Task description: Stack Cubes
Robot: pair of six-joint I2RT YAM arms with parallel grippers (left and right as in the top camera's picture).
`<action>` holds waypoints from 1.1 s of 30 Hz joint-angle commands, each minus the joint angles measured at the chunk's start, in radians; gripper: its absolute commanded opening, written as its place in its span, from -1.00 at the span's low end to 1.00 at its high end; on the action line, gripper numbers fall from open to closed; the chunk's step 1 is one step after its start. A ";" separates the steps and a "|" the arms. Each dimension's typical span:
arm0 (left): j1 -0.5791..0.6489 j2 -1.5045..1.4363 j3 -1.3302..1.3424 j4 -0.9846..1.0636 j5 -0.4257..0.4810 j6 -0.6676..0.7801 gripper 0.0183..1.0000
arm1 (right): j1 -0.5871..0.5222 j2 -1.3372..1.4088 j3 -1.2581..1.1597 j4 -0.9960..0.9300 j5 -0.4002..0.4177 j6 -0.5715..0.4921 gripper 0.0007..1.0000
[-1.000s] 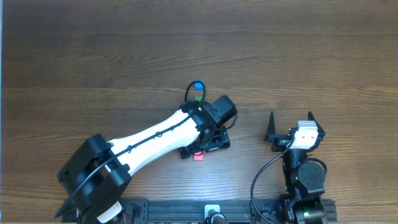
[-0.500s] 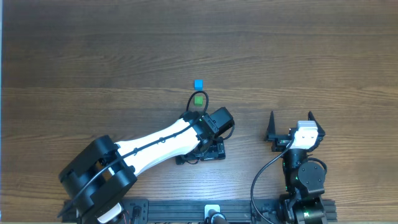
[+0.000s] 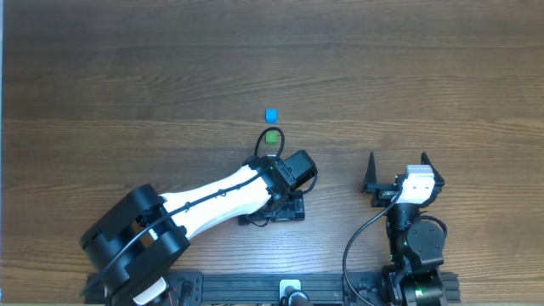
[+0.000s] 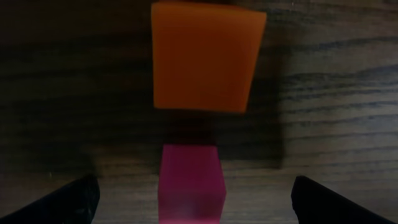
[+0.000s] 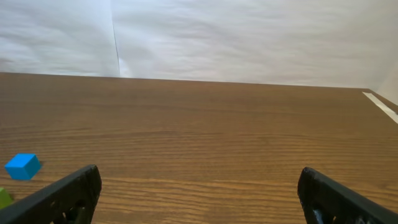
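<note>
Shift: left arm pulls back, green cube (image 3: 271, 137) uncovered.
Left pincer (image 4: 194, 204): wide open, nothing gripped.
Pink cube (image 4: 191, 183): centred between its fingers, orange cube (image 4: 205, 56) just beyond, in line.

Dark wood-grain table (image 3: 425, 68), white, perhaps cloth backdrop (image 5: 249, 37)

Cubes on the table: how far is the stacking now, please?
Done: nothing is stacked; the blue cube, green cube, orange cube and pink cube each sit alone on the table. In hand: the left end effector is open around the pink cube, not gripping it. Left: grasping and every stacking step. The right end effector is open, off to the side.
</note>
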 commanded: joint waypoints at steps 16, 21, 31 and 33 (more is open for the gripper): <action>-0.021 0.055 -0.014 -0.012 -0.034 0.018 0.86 | -0.006 -0.011 -0.009 0.000 -0.007 -0.004 0.99; -0.021 0.056 -0.014 -0.007 -0.039 0.031 0.83 | -0.006 -0.011 -0.009 0.000 -0.007 -0.005 0.99; -0.021 0.056 -0.014 0.011 -0.061 0.041 0.68 | -0.006 -0.011 -0.009 0.000 -0.007 -0.004 0.99; -0.021 0.056 -0.014 0.014 -0.060 0.041 0.63 | -0.006 -0.011 -0.009 0.000 -0.007 -0.004 0.98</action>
